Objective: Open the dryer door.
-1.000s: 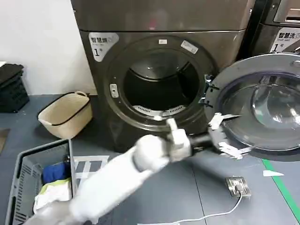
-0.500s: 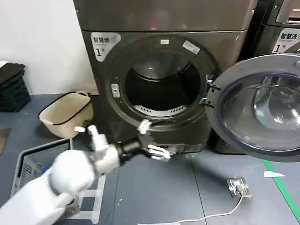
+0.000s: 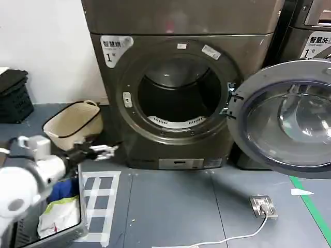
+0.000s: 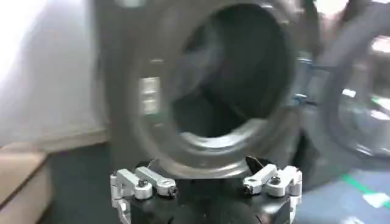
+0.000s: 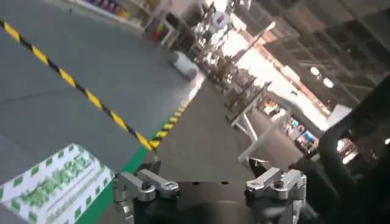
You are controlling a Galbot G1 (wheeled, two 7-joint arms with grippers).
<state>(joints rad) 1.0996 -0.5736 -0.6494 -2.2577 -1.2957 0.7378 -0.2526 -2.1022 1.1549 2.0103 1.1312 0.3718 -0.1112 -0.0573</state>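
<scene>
Crates sit nearest, at the near left of the floor: a grey plastic crate (image 3: 31,219) holding blue and white laundry, with white tape squares (image 3: 98,199) marked on the floor beside it. Above the crate reaches the left arm, white and rounded, and its left tool (image 3: 105,151) points toward the machine with nothing between its fingers. In the left wrist view the left tool (image 4: 206,184) has its two fingers spread wide apart, empty, facing the drum opening. The right tool (image 5: 210,185) shows in the right wrist view, fingers likewise spread and holding nothing, pointed out at a hall with a yellow and black floor stripe (image 5: 91,97).

On the near right of the floor lies a small metal socket plate (image 3: 262,205) with a white cable (image 3: 227,238) running from it, and a green line (image 3: 310,206) crosses the floor at the right edge.

Farther back on the left stands a cream basket (image 3: 72,124), just beside the machine's lower left corner, and behind it a black crate (image 3: 14,98) against the white wall.

The dryer (image 3: 181,98) stands at the far middle of the floor, bronze-grey, with a silver label marked "1" at its upper left and its round drum opening uncovered and dark. The dryer door (image 3: 287,119) is swung fully open to the right on its hinge, its dark inner side and tinted glass facing forward. Behind it stands a darker machine (image 3: 307,31).
</scene>
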